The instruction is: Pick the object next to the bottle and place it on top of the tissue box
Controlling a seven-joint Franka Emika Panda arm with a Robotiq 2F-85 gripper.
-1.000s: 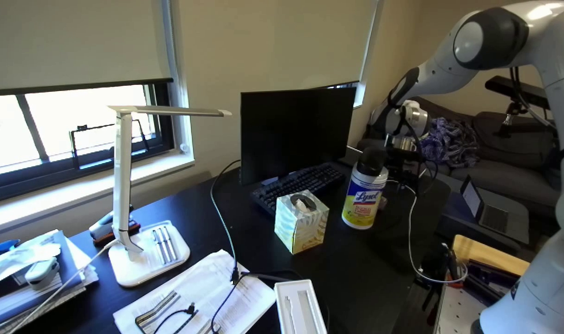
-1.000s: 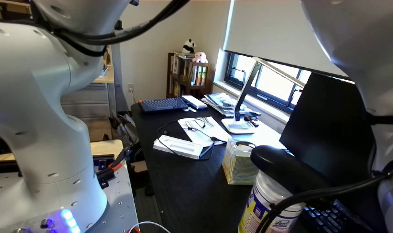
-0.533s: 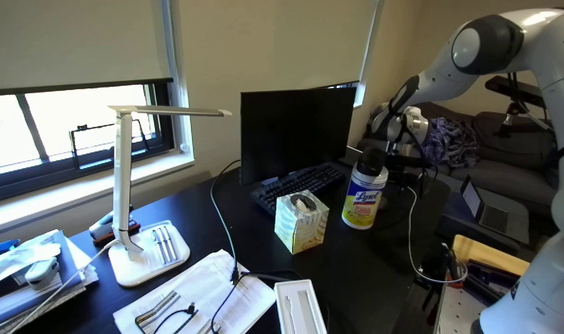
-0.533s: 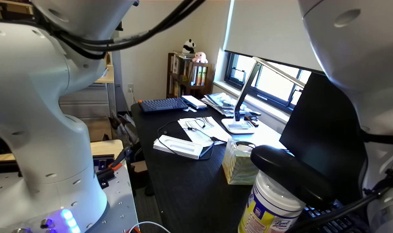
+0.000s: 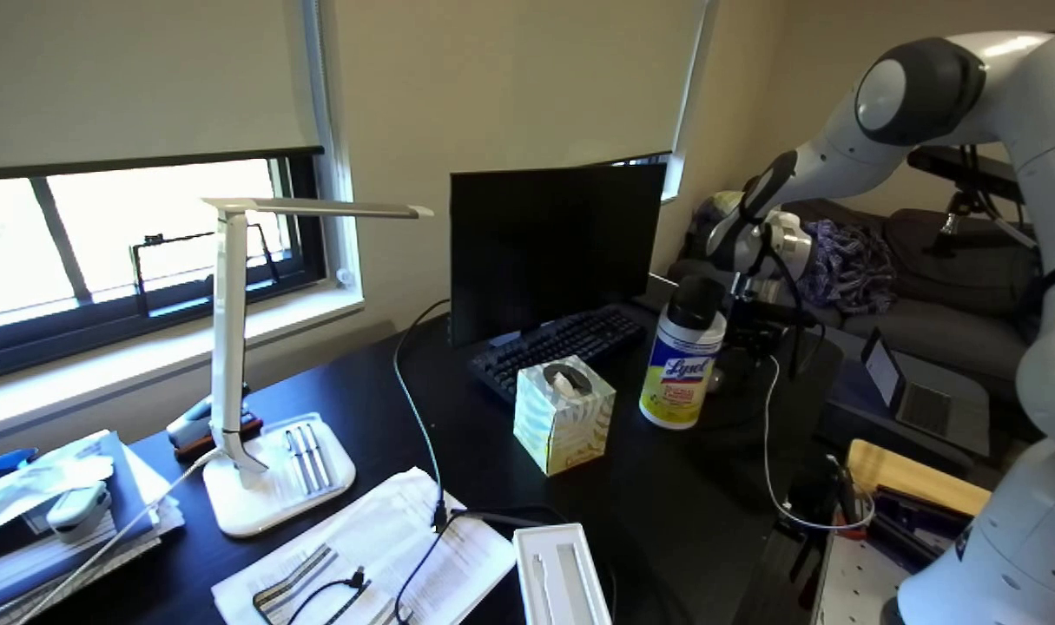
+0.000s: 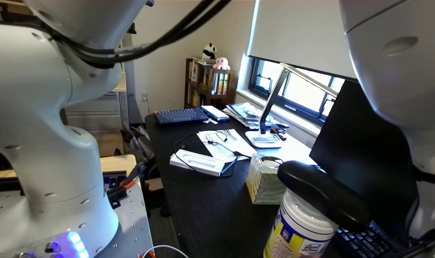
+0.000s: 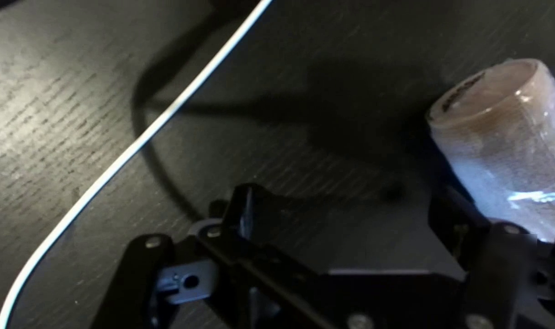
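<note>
In the wrist view a pinkish-brown roll in clear wrap [image 7: 510,146] lies at the right edge, partly cut off. My gripper [image 7: 348,212] is open there, with only dark desk between its fingers. Its right finger overlaps the roll's lower left side in the picture; whether they touch I cannot tell. The Lysol bottle [image 5: 683,369] stands upright, and a small pale part of the roll [image 5: 716,380] shows behind it. The gripper [image 5: 748,345] is a dark shape just beyond the bottle. The tissue box [image 5: 564,421] stands beside the bottle, tissue poking out.
A black rounded object [image 6: 321,193] covers the bottle's top in both exterior views. A white cable [image 7: 122,160] crosses the desk beside the gripper. The monitor [image 5: 553,252] and keyboard [image 5: 601,337] stand behind; a white tray [image 5: 562,577] and papers [image 5: 362,555] lie in front.
In an exterior view my arm's hand has come down and slightly right, lower behind the bottle. The bottle and tissue box have stayed where they were.
</note>
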